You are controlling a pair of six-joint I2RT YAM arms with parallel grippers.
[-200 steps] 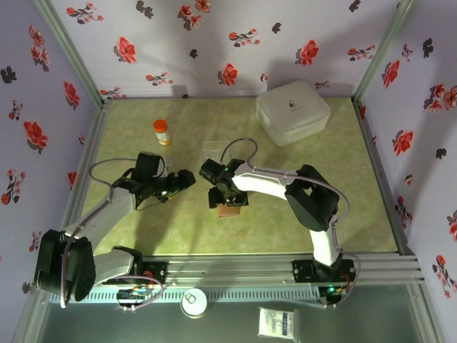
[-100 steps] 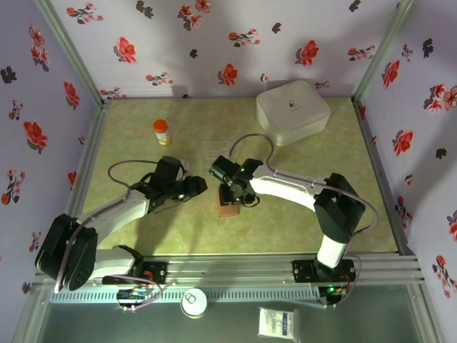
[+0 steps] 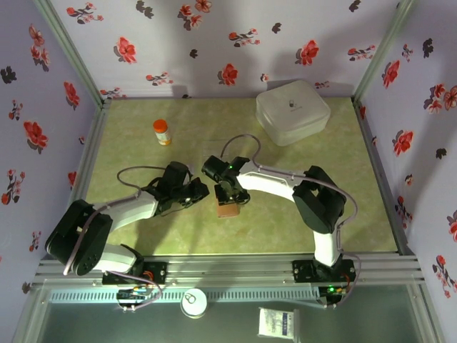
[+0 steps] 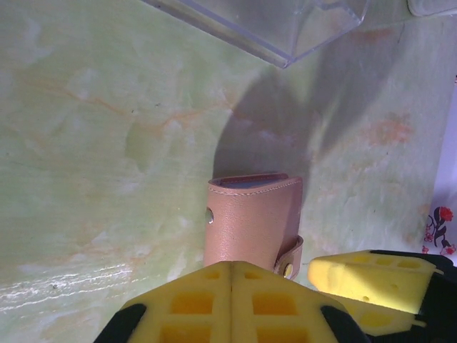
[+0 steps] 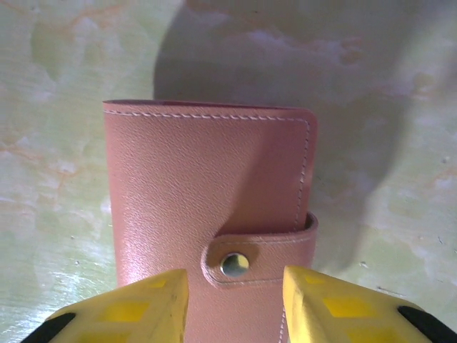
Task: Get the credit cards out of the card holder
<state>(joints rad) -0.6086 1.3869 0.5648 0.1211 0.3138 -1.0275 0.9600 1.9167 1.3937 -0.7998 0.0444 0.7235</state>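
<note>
the card holder (image 3: 228, 209) lies flat and closed on the green table (image 3: 143, 236), just below the middle of the top view. a strap (image 5: 285, 239) holds it shut with a metal snap (image 5: 235, 264). the right gripper (image 5: 235, 282) hovers over that snap end, jaws spread and empty. the left gripper (image 4: 230, 286), at the bottom of its wrist view just beside the holder, has its pads pressed together on nothing. the leather-like cover looks light, soft and slightly slick, so it would likely slide if nudged. best to pin the body and lift the strap's rounded tip by the snap. the credit cards, presumably inside, should be thin and stiff, so pinch an edge.
</note>
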